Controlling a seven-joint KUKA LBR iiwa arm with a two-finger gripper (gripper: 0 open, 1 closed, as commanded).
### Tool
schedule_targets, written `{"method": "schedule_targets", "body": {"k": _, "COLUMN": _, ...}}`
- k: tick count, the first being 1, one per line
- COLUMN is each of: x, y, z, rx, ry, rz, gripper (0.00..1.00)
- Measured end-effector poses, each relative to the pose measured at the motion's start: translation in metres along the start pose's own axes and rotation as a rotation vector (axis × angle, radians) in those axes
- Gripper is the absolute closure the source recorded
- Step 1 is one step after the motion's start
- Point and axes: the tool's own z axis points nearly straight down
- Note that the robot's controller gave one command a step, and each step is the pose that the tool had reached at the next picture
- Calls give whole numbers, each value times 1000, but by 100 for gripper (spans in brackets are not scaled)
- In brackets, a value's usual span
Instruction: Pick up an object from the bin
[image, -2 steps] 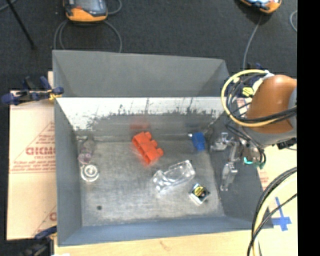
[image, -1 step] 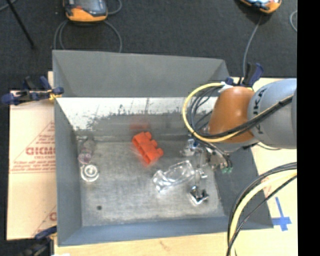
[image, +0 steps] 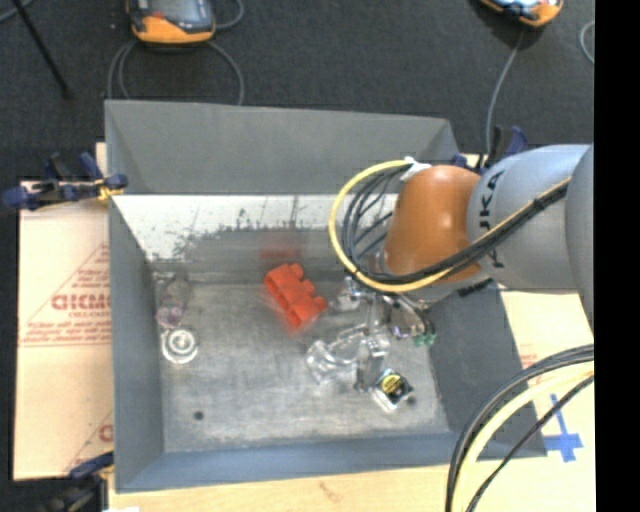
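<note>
My pincer hangs low by the right wall of the bin, over a clear plastic piece lying on the bin's floor. I cannot tell how far it is open or whether it grips anything. An orange block lies mid-bin, and a small black-and-yellow thing lies just right of the clear piece.

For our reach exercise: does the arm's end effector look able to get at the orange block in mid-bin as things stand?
Probably yes. The orange block lies uncovered on the floor of the bin, just up and left of the end effector, with nothing stacked on it.
</note>
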Motion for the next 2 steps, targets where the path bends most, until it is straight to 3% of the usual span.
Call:
{"method": "schedule_targets", "body": {"k": 1, "x": -2, "y": 15, "z": -11, "rx": 2, "ry": 0, "rz": -135, "gripper": 0}}
{"method": "schedule_targets", "body": {"k": 2, "x": 7, "y": 11, "z": 29, "rx": 3, "ry": -6, "rz": -311, "gripper": 0}}
